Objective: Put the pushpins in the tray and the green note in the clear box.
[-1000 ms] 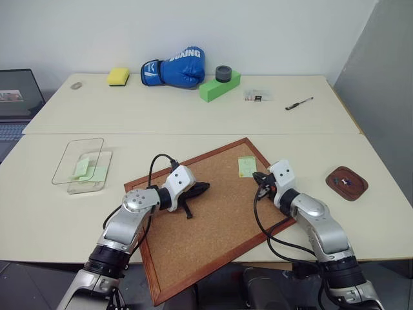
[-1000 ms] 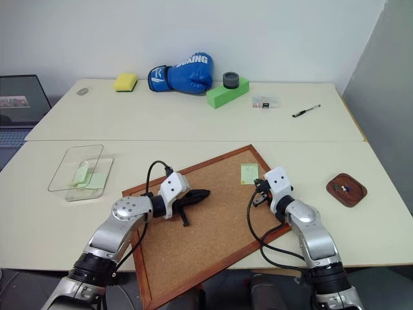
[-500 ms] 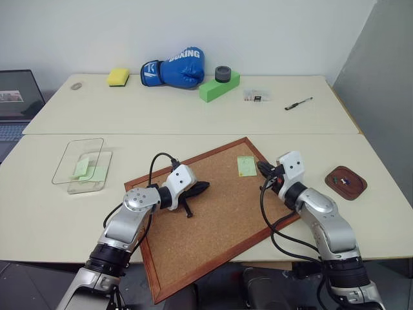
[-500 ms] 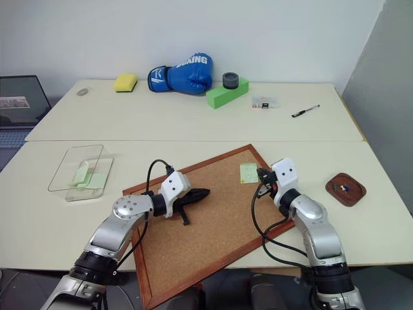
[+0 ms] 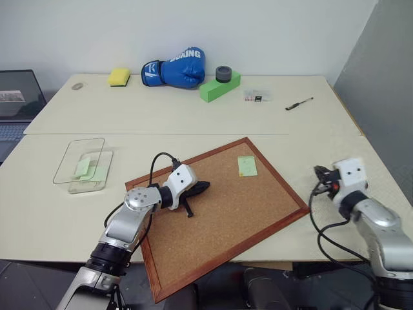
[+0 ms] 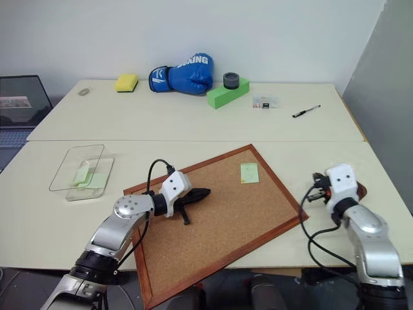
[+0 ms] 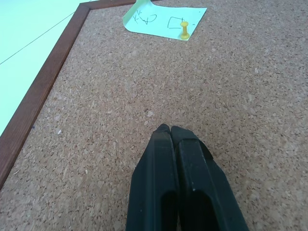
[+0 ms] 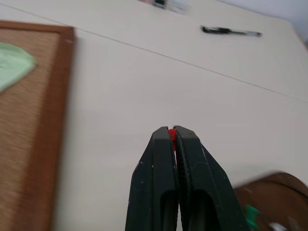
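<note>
Right wrist view tells the story: the right tool (image 8: 173, 131) is clenched on a red pushpin (image 8: 172, 136), a sliver of red head showing between the black fingertips, and the tray (image 8: 276, 192) is sliding into the corner of that shot with a green pin (image 8: 251, 211) already lying in it. A second ago this tool was at the corkboard's (image 5: 219, 206) right edge, beside the green note (image 5: 246, 166); now it has swung away toward three o'clock, off the board and out over the bare tabletop (image 5: 297, 155), next to where the tray was sitting. That reads as a pin pulled and on its way to be dropped; the release itself has not happened.

Over on the board, the left tool (image 5: 197, 188) has not budged: fingers pressed together with nothing between them, resting near the board's centre, pointing roughly toward two o'clock at the note.

The note lies at the board's upper right corner, about one o'clock from the left tool, and the left wrist view shows a yellow pushpin (image 7: 183, 30) holding it down. So by my read the note cannot go yet; that yellow pin needs lifting first. The clear box (image 5: 84, 169) waits well apart at about ten o'clock, off the board's left side, with pale green slips inside and its top open.
</note>
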`<state>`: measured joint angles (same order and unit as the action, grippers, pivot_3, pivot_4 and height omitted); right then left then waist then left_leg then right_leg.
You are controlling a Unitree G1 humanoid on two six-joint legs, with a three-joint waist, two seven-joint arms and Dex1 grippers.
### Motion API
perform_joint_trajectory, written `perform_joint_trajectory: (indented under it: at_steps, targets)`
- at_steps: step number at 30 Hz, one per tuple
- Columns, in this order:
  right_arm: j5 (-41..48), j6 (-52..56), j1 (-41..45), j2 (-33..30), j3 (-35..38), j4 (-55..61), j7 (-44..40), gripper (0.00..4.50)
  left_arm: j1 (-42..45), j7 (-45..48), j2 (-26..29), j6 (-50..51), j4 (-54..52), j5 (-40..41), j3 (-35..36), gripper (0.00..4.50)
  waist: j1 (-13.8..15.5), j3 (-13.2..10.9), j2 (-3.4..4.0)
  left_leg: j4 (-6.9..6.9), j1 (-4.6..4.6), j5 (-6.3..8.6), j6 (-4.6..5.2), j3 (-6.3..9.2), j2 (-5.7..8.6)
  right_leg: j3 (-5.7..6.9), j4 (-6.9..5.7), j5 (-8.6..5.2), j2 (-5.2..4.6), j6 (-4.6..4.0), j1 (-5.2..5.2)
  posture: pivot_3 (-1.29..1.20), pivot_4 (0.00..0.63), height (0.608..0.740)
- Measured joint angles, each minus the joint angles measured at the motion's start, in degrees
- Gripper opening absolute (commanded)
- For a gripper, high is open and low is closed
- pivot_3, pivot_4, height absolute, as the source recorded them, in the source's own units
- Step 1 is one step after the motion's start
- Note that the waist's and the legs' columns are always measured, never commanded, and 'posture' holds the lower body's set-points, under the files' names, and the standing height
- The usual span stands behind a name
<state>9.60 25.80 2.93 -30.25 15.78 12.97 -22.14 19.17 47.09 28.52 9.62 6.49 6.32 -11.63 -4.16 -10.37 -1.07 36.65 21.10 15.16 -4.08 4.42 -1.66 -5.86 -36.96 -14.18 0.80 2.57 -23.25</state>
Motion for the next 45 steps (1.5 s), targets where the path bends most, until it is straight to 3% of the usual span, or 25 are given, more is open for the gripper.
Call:
perform_joint_trajectory:
  at_steps: [11, 27, 36, 42, 45]
  targets:
    - [-1.74, 2.23, 0.68, -3.52, 2.48, -7.65, 1.08, 0.04, 0.39, 0.14, 0.07, -0.03, 0.24, -0.01, -0.4, 0.05, -0.05, -0.01, -0.01, -0.01, 0.0, 0.0, 0.0, -0.03, 0.01, -0.01, 0.02, 0.0, -0.01, 0.0, 0.0, 0.0, 0.15, 0.74]
    - [-2.23, 3.63, 2.15, -4.37, 1.95, -9.97, 1.25, 3.51, 0.08, 0.0, 0.08, -0.04, -0.05, -0.01, -0.27, 0.05, -0.08, -0.01, -0.02, -0.01, 0.0, 0.0, 0.0, -0.03, 0.01, -0.01, 0.02, 0.0, -0.01, 0.0, 0.0, 0.0, 0.15, 0.74]
    - [-1.43, 4.02, 2.28, -4.38, 3.96, -9.43, 2.17, 3.51, 0.07, -0.01, 0.08, -0.09, -0.06, -0.01, -0.27, 0.05, -0.09, -0.02, -0.02, -0.02, 0.01, 0.0, 0.0, -0.03, 0.01, -0.01, 0.03, 0.0, -0.01, 0.01, -0.01, 0.0, 0.15, 0.74]
    - [2.97, 3.9, 3.36, -4.37, 4.5, -1.51, -1.08, 3.51, 0.2, -0.02, 0.09, -0.18, 0.22, -0.01, -0.24, 0.05, -0.14, -0.05, -0.02, -0.02, 0.01, 0.01, -0.01, -0.02, 0.01, 0.0, 0.04, -0.01, -0.01, 0.01, -0.03, 0.0, 0.15, 0.74]
    - [7.01, 4.89, 3.48, -2.94, 0.77, 4.1, -4.93, 3.51, 0.29, -0.02, 0.09, -0.27, 0.35, -0.01, -0.26, 0.05, -0.15, -0.07, -0.05, -0.02, 0.01, 0.01, -0.01, 0.0, -0.01, 0.01, 0.05, -0.01, -0.01, 0.01, -0.04, 0.0, 0.15, 0.74]
